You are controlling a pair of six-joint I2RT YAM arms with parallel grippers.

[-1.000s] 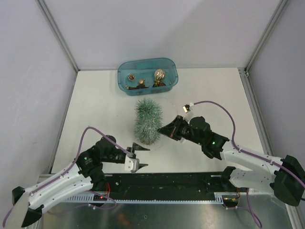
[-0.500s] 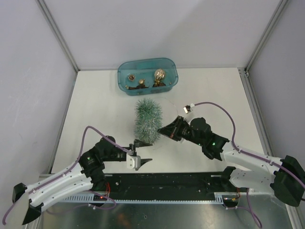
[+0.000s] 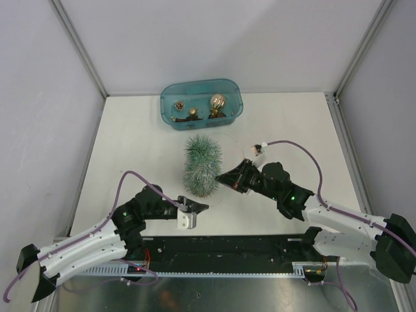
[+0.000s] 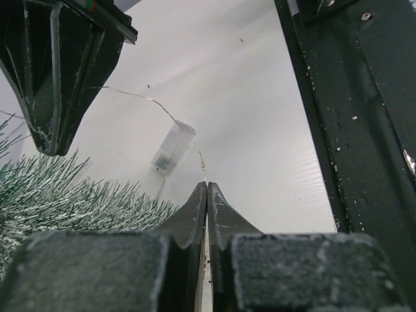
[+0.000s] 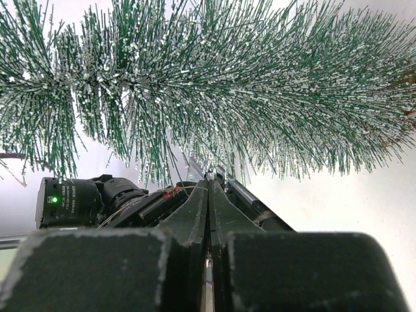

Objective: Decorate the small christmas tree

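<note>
The left pincer [image 4: 207, 185], which stood wide a second ago, has snapped together: its jaws now meet with hardly a slit between them, and the loose end of a fine wire [image 4: 140, 97] carrying a small clear capsule [image 4: 172, 146] runs down into the tips, so it looks nipped there. The pincer has also moved a little nearer the small christmas tree [image 3: 201, 166], which lies mid-table [image 3: 130, 143] between the teal tub [image 3: 198, 83] of ornaments and the arms and has hardly shifted. I judge that this end of the wire is now secured, so winding it round the branches can begin. The right pincer [image 3: 220, 177] has not changed: it is closed tight with its tips among the bristles on the tree's right flank. Whether wire is caught in it I cannot tell.
</note>
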